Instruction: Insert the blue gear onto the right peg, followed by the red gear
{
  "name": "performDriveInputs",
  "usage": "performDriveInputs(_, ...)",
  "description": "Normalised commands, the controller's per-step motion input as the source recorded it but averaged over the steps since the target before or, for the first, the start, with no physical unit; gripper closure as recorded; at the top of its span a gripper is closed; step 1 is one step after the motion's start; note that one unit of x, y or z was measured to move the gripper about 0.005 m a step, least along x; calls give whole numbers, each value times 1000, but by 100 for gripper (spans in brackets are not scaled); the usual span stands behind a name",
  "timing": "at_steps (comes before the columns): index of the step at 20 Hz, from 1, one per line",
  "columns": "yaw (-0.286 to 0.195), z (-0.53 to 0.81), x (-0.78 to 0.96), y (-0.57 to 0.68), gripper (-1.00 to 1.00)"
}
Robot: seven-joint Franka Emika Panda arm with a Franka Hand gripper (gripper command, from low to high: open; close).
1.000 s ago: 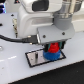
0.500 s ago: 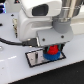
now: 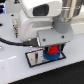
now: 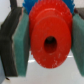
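My gripper (image 3: 52, 47) is shut on the red gear (image 3: 53, 49) and holds it just above the blue gear (image 3: 51, 57). The blue gear lies flat on the end of the silver base plate (image 3: 34, 59) toward the exterior view's right. The right peg is hidden under the gears. In the wrist view the red gear (image 4: 50, 35) fills the picture, clamped between teal finger pads (image 4: 20, 45), with its centre hole showing. A strip of the blue gear (image 4: 31, 4) shows behind it.
The base plate's black rim lies on a white table (image 3: 20, 75). The arm's white and grey body (image 3: 47, 20) looms over the plate. A black cable (image 3: 12, 42) runs in from the exterior view's left.
The gripper with the red gear has sunk slightly toward the blue gear. The blue gear and plate have not moved.
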Motion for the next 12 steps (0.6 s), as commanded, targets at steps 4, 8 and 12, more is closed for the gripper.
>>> performDriveInputs(4,0,-169,38,-37,100)
performDriveInputs(8,0,95,123,11,-100)
performDriveInputs(12,0,327,43,64,-100)
